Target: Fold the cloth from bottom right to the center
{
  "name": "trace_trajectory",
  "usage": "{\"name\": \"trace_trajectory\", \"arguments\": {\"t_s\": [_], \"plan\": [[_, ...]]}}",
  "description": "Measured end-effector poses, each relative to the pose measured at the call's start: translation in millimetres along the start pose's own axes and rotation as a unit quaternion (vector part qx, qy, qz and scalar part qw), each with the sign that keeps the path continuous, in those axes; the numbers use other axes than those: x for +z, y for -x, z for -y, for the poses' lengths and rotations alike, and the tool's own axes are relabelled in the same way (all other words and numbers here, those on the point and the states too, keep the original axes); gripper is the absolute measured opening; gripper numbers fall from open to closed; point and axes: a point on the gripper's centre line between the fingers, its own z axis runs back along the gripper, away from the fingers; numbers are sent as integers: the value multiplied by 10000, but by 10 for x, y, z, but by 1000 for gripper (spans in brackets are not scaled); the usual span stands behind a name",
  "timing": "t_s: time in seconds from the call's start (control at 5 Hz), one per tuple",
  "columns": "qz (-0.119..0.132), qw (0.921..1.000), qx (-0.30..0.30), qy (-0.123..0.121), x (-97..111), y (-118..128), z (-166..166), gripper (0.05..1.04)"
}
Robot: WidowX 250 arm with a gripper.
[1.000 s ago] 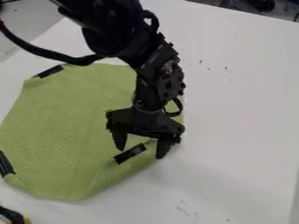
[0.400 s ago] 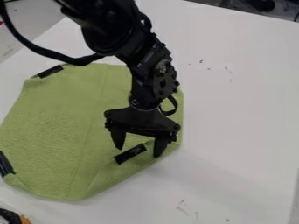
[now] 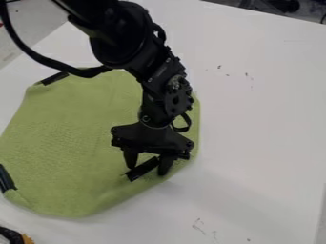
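Observation:
The black gripper [image 3: 147,170] hangs over the lower right part of the green cloth [image 3: 70,138]. Its fingers are apart, one on each side of a black strip [image 3: 143,169] on the cloth's lower right corner. Whether the tips press on the cloth, I cannot tell. The cloth lies mostly flat, with its corners turned in, so its outline is many-sided. The arm covers part of its upper right side.
Further black strips mark the cloth's upper left corner [image 3: 55,78] and left edge [image 3: 6,178]. A black and orange object [image 3: 14,236] sits at the bottom left corner. The white table [image 3: 261,124] extends to the right.
The gripper has shifted slightly left, and its fingers have drawn closer together around the strip. The cloth shows no clear change.

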Motion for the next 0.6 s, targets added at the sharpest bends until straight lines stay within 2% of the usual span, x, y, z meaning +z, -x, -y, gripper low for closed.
{"name": "trace_trajectory", "arguments": {"t_s": [0.2,0.4,0.6], "plan": [[21,10000,-2,-49,-6,28,9,359],[77,9999,-16,-63,-3,40,32,176],[93,9999,8,-112,9,52,17,75]]}}
